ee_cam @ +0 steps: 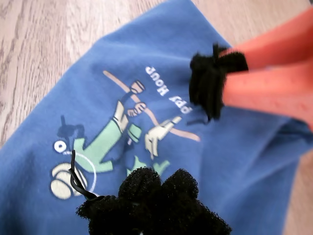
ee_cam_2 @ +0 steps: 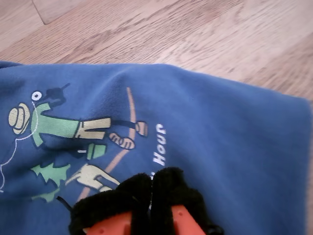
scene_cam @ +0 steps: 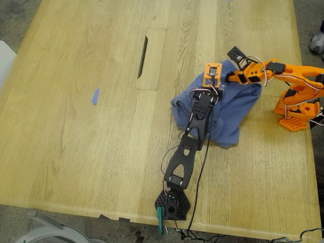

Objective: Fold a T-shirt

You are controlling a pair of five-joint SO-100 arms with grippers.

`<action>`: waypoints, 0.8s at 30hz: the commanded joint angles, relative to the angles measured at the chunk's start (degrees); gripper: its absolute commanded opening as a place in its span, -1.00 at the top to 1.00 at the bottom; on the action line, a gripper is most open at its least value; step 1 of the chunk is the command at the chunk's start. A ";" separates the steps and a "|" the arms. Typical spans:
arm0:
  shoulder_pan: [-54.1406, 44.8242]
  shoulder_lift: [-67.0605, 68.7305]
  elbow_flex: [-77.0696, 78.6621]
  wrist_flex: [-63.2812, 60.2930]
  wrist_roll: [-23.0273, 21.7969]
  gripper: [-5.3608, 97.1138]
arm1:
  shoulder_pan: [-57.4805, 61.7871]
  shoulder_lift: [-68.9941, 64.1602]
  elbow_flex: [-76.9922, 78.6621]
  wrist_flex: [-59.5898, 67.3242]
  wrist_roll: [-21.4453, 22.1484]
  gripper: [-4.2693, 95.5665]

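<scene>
The slate-blue T-shirt (scene_cam: 235,114) lies bunched in a heap on the wooden table (scene_cam: 76,131), toward the exterior view's right. Its green-and-yellow figure print (ee_cam: 110,142) and white text (ee_cam_2: 159,147) face up. The black arm reaches from the table's near edge, and my first gripper (scene_cam: 216,91) hangs over the heap with its black foam pads (ee_cam: 139,188) pressed together just above the print. The orange arm comes in from the exterior view's right. My second gripper (scene_cam: 227,78) (ee_cam: 208,85) (ee_cam_2: 151,193) is shut beside the text. I see no cloth between either pair of pads.
A rectangular inset panel with a dark slot (scene_cam: 151,58) sits in the tabletop behind the shirt. A scrap of blue tape (scene_cam: 94,96) lies toward the exterior view's left. The orange base (scene_cam: 296,114) and black base (scene_cam: 172,205) stand on the table. A shoe (scene_cam: 317,43) shows at the exterior view's right edge.
</scene>
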 commanded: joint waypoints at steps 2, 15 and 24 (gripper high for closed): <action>-1.49 -0.18 -3.69 -5.01 -0.26 0.90 | -2.20 -4.39 0.00 -6.33 1.41 0.88; -13.62 -2.11 -3.78 5.54 -0.62 0.90 | -3.25 17.58 23.12 4.92 3.08 0.90; -19.16 -1.58 -3.78 10.02 -0.53 0.90 | 5.62 48.16 30.67 29.36 2.37 0.90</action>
